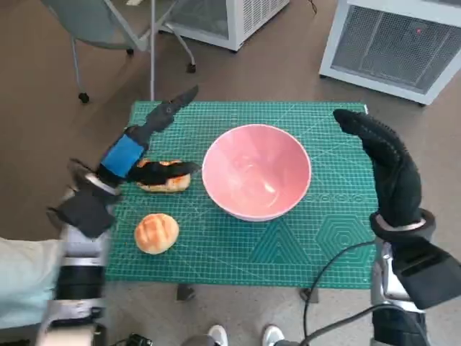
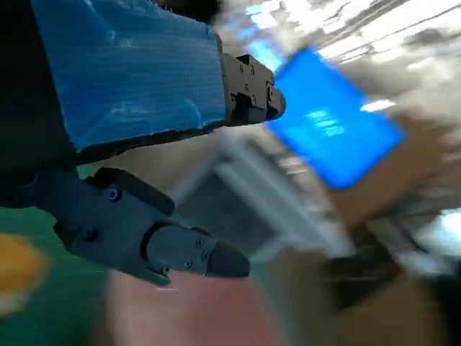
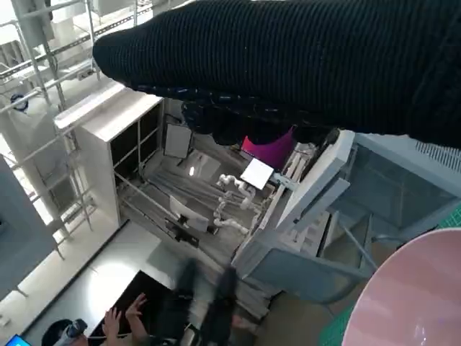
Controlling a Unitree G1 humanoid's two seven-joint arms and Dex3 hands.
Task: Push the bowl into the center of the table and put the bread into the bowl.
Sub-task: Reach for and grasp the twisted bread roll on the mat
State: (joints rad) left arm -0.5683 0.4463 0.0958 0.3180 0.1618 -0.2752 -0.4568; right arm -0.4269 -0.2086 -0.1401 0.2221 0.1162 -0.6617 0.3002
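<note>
Left hand hovers spread and empty over the long bread; right hand stands open by the bowl.

Working across the green mat: a round bun sits near the front left, the long glazed bread lies just behind it under the left hand, and the pink bowl is already about mid-table, with the gloved hand off its right side, holding nothing. Bread looks soft and light, so a gentle grasp across its middle should do; the bowl looks rigid and smooth, best nudged at the rim. Only the head view shows both breads clearly; the left wrist view is motion-blurred, while the right wrist view catches the bowl's rim and a person's hands beyond.
</note>
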